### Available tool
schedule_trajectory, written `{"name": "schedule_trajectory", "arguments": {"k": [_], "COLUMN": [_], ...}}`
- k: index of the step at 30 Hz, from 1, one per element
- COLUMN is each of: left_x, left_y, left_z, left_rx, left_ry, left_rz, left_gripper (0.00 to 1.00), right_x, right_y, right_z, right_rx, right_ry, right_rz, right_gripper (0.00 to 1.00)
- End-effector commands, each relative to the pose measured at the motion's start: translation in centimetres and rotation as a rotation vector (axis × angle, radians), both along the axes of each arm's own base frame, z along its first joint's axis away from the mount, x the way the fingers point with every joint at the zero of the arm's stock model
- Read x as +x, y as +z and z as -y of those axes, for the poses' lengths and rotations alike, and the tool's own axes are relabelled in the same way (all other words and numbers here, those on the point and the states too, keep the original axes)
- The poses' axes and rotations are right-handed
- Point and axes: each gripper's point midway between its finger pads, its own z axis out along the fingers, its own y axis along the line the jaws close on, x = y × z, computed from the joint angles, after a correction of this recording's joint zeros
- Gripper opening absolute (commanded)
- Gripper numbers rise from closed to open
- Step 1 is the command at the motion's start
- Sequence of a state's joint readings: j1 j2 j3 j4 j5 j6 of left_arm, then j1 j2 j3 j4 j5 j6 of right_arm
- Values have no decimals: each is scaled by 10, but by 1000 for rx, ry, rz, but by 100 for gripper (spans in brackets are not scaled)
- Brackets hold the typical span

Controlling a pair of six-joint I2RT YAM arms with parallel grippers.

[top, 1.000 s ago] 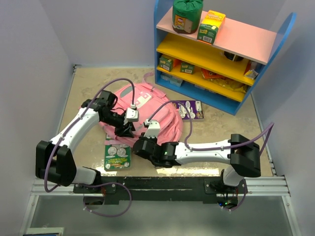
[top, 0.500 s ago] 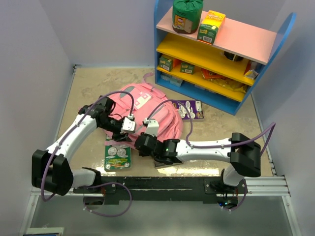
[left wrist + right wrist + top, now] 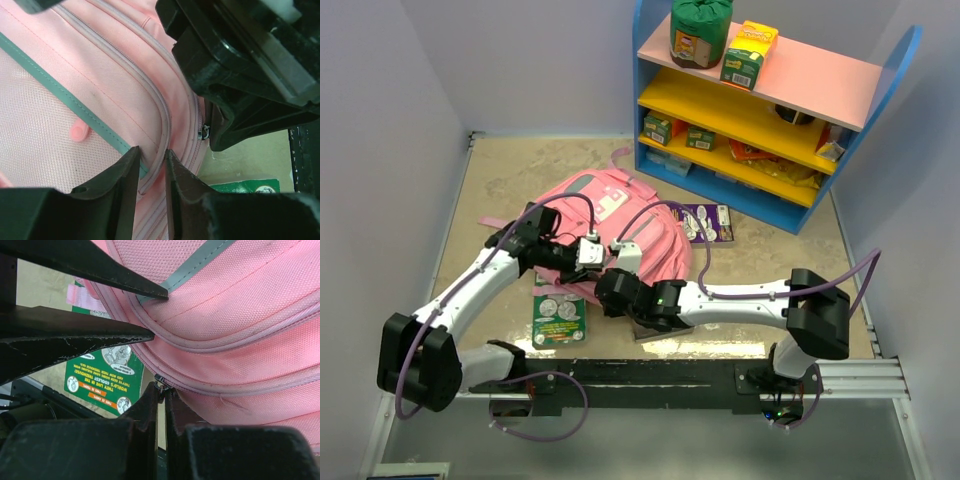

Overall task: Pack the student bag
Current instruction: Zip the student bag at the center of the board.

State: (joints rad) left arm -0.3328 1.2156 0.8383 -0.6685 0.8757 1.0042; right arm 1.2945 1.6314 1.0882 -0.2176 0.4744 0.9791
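The pink student bag (image 3: 620, 215) lies flat in the middle of the table. It fills the left wrist view (image 3: 75, 90) and the right wrist view (image 3: 240, 315). My left gripper (image 3: 582, 268) (image 3: 150, 155) is closing on a fold of the bag along its grey zipper seam at the near edge. My right gripper (image 3: 610, 288) (image 3: 162, 392) is shut on the bag's small metal zipper pull (image 3: 160, 383) (image 3: 202, 132), right beside the left gripper. The left fingers (image 3: 75, 335) show in the right wrist view.
A green flat package (image 3: 558, 315) (image 3: 107, 375) lies on the table just near the bag. A purple package (image 3: 705, 222) lies to the bag's right. A blue shelf unit (image 3: 770, 110) with boxes and a green sack stands at the back right.
My left gripper has shifted slightly and closed further, but not fully, beside the right gripper. The right gripper has dipped slightly at the zipper.
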Motion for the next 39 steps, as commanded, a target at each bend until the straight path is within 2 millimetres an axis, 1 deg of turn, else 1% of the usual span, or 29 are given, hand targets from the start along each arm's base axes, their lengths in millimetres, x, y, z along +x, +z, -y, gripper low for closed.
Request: {"name": "schedule_trajectory", "arguments": {"k": [1,2,3,5,6,7,8,10,11,14,15,16,18,20,21,22,24,26,27,32,35,36,39], "left_x": [-3,-5,-5,-2,1,1,4,9,10,17,18,19,20,24,25,27,27,24,23,19,17,16,14], "left_y": [-11,-12,-12,-13,-15,-16,-16,-18,-19,-18,-16,-14,-13,-10,-8,-6,-4,-1,1,1,4,6,8], "left_z": [3,3,2,2,1,1,1,-1,-2,-10,-12,-14,-21,-27,-29,-33,-36,-40,-41,-46,-47,-48,-53], "left_rx": [3,6,8,9,19,19,20,34,40,69,69,69,83,92,91,96,102,110,111,127,123,120,141], "left_ry": [-17,-18,-16,-7,5,10,12,34,42,77,86,90,103,121,124,132,126,118,115,119,123,124,126], "left_rz": [1,-6,-5,11,21,25,45,52,56,78,88,96,94,94,94,91,86,80,86,78,75,80,93], "left_gripper": [29,29,33,34,32,28,15,0,0,0,0,0,0,0,0,0,0,0,0,0,0,0,0], "right_x": [3,3,2,2,0,1,0,-1,-1,-1,-1,-1,-2,-3,-5,-5,-7,-6,-6,2,10,16,25], "right_y": [33,34,34,32,30,30,30,28,28,27,33,28,29,28,22,24,16,15,11,7,6,7,5], "right_z": [-7,-6,-6,-4,-4,-2,-1,4,6,23,30,38,51,60,65,69,79,87,95,124,141,149,160], "right_rx": [107,115,119,126,127,126,127,123,122,106,115,105,108,106,94,99,69,56,28,-50,-95,-109,-144], "right_ry": [-28,-33,-36,-49,-54,-59,-61,-71,-76,-104,-113,-126,-138,-148,-153,-157,-164,-174,-178,-211,-236,-248,-260], "right_rz": [9,4,0,-10,-19,-23,-25,-36,-38,-47,-48,-55,-63,-69,-76,-77,-84,-78,-79,-47,-29,-18,-3], "right_gripper": [0,0,0,0,0,0,0,0,0,0,0,0,0,0,0,0,0,0,0,0,0,0,0]}}
